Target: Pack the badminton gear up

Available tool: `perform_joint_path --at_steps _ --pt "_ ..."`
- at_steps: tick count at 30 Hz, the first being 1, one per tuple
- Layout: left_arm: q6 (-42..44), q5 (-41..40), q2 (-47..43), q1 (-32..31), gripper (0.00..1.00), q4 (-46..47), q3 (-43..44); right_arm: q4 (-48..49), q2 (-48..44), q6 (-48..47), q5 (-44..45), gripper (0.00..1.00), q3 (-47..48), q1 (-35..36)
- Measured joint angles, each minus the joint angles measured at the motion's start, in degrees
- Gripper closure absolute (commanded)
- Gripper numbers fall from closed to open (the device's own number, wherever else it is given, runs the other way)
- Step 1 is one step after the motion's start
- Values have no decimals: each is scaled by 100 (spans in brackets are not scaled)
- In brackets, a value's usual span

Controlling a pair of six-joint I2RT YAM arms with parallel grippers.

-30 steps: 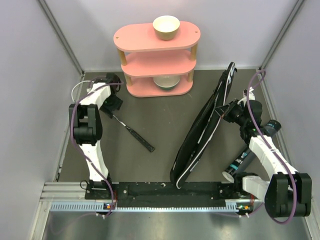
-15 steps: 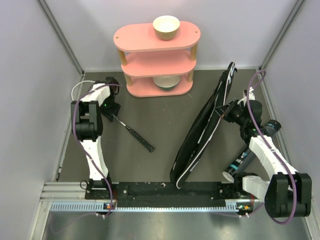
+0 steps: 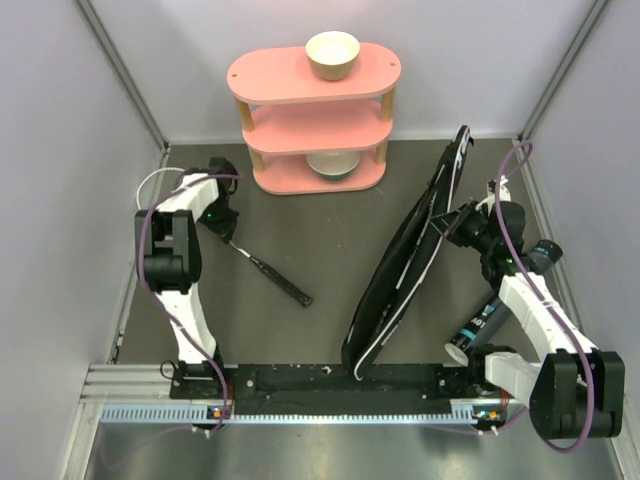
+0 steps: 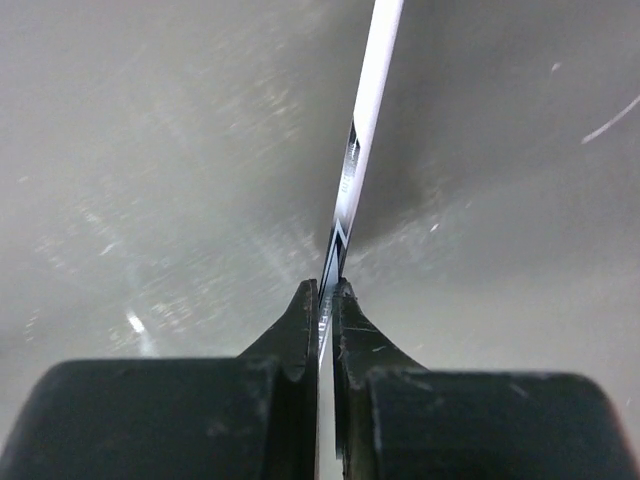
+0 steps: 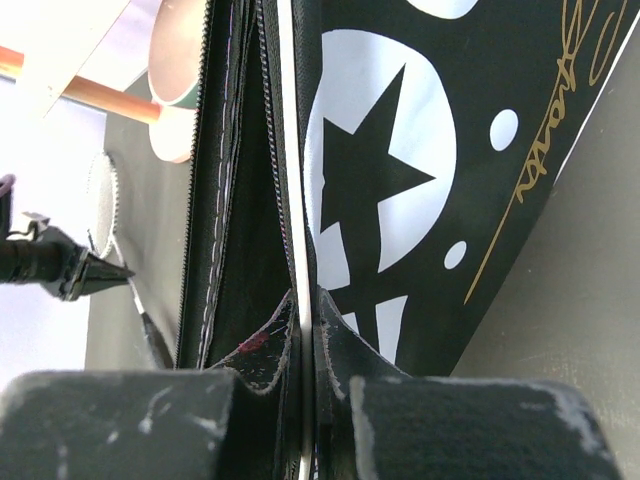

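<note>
A racket lies on the dark table at the left, its black handle (image 3: 281, 284) pointing toward the middle and its silver head (image 3: 150, 184) by the left wall. My left gripper (image 3: 226, 222) is shut on the racket's thin shaft (image 4: 352, 165), which runs up out of the gripper (image 4: 327, 295). The long black bag (image 3: 395, 270) stands on edge, slanting across the right half. My right gripper (image 3: 447, 222) is shut on the bag's rim, and the bag's zip edge (image 5: 290, 170) sits in that gripper (image 5: 307, 300). A black tube (image 3: 478, 325) lies near the right arm. No shuttlecocks are in view.
A pink three-tier shelf (image 3: 300, 80) stands at the back centre, with one cream bowl (image 3: 332, 52) on top and another (image 3: 332, 165) on its lowest tier. Grey walls close in the left, right and back sides. A black rail (image 3: 330, 380) runs along the near edge.
My left gripper has closed from open onto the racket shaft and shifted slightly; the racket handle nudged a little. The right arm and the bag have not moved.
</note>
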Motion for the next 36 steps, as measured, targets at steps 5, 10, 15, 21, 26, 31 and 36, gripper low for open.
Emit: perform_joint_path --at_steps 5,10,15,21,26,31,36 --pt "380 31 -1410 -4 100 199 -776 -120 17 -61 55 100 90 0" --pt "975 181 -3517 2 100 745 -1458 -295 131 -144 146 100 264 0" --pt "2015 1091 -5532 9 100 1635 -2380 -358 240 -186 219 100 391 0" --pt "2813 2227 -6992 4 100 2275 -2848 -466 380 -251 293 100 566 0" --pt "3187 2721 -7342 -28 100 2396 -2518 -542 490 -284 343 100 688 0" --pt "3220 3421 -7250 -127 100 2861 -2070 -592 503 -295 365 100 730 0" --pt "3136 4710 -6994 -468 100 3768 -2050 -704 505 -299 437 100 839 0"
